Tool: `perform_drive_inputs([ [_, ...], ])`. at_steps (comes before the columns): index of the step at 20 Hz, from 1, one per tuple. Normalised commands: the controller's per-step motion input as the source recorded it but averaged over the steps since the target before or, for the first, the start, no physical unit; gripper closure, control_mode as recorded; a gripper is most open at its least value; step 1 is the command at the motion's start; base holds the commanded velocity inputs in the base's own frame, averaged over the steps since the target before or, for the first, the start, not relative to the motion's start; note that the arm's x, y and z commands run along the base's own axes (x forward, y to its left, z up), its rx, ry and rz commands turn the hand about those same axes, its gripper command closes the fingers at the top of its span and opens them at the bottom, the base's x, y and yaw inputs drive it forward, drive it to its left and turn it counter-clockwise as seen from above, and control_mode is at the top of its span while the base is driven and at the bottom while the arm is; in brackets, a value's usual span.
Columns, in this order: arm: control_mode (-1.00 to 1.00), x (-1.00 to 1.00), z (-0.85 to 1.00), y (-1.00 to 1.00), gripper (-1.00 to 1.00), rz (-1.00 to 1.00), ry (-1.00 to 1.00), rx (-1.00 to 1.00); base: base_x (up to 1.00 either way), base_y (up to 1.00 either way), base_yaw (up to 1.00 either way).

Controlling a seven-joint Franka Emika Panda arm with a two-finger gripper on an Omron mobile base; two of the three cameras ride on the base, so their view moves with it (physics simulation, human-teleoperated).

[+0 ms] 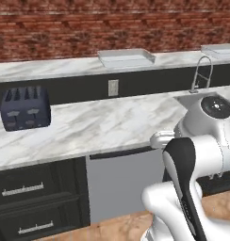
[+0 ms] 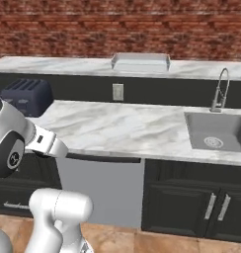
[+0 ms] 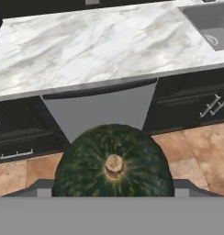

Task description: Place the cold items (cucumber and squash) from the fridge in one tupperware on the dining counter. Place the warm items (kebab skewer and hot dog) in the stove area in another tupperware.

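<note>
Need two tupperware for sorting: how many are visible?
2. One tupperware sits mid-ledge against the brick wall; another tupperware is at the ledge's right end, cut off by the frame. Others may be out of view.

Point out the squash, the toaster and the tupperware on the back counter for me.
squash (image 3: pixel 114 167), hand view, on the green skin beside its stem.
toaster (image 1: pixel 25 109), left base view, on its dark front face.
tupperware (image 2: pixel 140 62), right base view, on its front wall.

A dark green squash (image 3: pixel 114 163) with matt, faintly ribbed, yellow-flecked skin and a dry tan stem hangs before a polished white-grey marble counter (image 3: pixel 95 41), a brushed metal sink (image 2: pixel 219 131), a chrome faucet (image 2: pixel 220 89), rough red brick wall (image 2: pixel 117 29) and a matt navy toaster (image 1: pixel 25 108).
</note>
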Motion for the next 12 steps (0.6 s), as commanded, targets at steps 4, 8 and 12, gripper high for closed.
perform_drive_inputs([
  [4, 1.00, 0.00, 0.00, 0.00, 1.00, 0.00, 0.00, 0.00, 0.24, 1.00, 0.03],
  [8, 1.00, 0.00, 0.00, 0.00, 1.00, 0.00, 0.00, 0.00, 0.42, 1.00, 0.00],
  [12, 1.00, 0.00, 0.00, 0.00, 1.00, 0.00, 0.00, 0.00, 0.55, 1.00, -0.02],
])
